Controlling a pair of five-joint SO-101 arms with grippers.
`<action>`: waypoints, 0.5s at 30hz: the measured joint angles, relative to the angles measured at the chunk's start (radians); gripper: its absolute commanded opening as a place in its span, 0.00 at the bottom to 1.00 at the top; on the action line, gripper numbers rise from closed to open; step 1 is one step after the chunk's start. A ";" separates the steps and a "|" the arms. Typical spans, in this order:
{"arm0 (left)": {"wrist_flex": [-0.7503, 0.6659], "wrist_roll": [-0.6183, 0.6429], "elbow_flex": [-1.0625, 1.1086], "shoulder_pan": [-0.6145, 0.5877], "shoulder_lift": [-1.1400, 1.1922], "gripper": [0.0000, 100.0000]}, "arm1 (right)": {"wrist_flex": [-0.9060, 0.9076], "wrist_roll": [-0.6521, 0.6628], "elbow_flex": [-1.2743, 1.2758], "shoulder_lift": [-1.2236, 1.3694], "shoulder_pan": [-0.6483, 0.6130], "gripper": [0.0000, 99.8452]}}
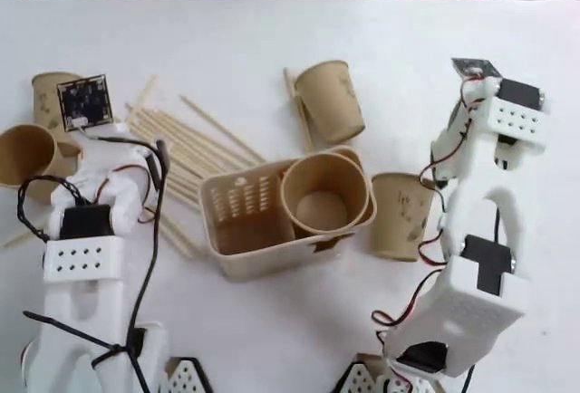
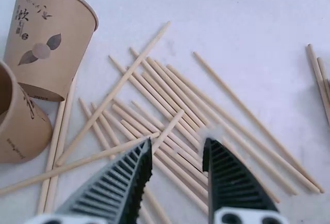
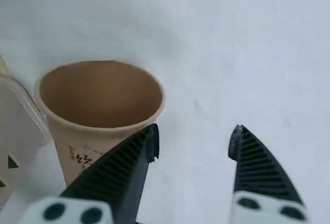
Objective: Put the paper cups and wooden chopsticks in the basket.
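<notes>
Jaws first: my left gripper is part open with nothing between its fingers. It hangs low over the wooden chopsticks, which lie scattered on the table to one side of the basket. My right gripper is spread wide and empty, just beside a paper cup that sits close against the basket's other side.

1 cup stands inside the basket. Another cup lies on its side just behind the basket. 2 more cups rest beyond the chopsticks, farthest from the basket.

I judge the chopsticks the riskier job. They are thin, flat on the table and crossed over each other, so a pinch may catch only 1, or skid off and scatter the rest. On the right, the paper cup sits off to one side of the gap, not within it. Closing from here could clip the rim, dent the thin wall or roll the cup away.
</notes>
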 measured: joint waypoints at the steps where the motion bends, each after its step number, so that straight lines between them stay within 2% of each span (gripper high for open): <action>1: 0.000 0.000 0.000 0.000 0.000 0.18 | 0.000 0.000 -0.014 0.009 -0.012 0.23; 4: 0.000 0.000 0.000 0.000 0.000 0.18 | 0.008 -0.057 -0.064 0.032 -0.035 0.23; 11: 0.000 0.000 0.000 0.000 0.000 0.18 | 0.058 -0.354 -0.170 0.117 -0.064 0.23; 15: 0.000 0.000 0.000 0.000 0.000 0.18 | 0.083 -0.431 -0.172 0.221 -0.107 0.23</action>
